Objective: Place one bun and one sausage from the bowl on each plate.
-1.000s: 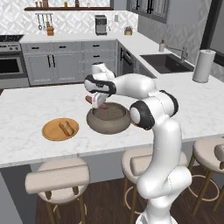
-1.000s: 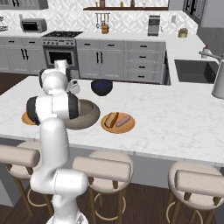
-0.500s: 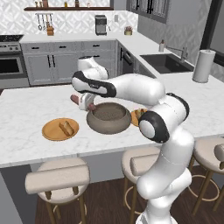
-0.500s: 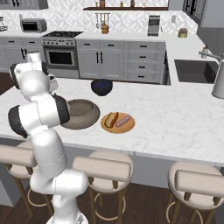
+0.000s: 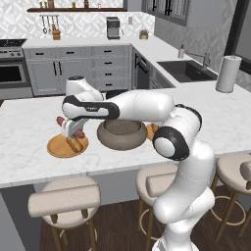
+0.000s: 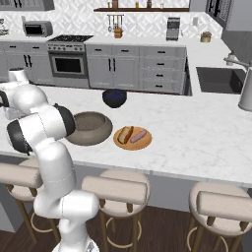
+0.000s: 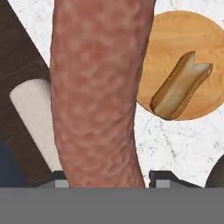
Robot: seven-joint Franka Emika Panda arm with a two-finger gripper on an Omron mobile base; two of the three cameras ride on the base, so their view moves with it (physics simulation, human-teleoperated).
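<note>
In the hand view, a sausage is seen clamped in the gripper, above a plate carrying one bun. In the right base view, a second plate with bun and sausage is shown beside the bowl on the table.

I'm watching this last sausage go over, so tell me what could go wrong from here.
The gripper holds the sausage over the edge of the left plate, so an early release might drop it on the counter. The bun already lies there, and the sausage could land on it or knock it.
</note>
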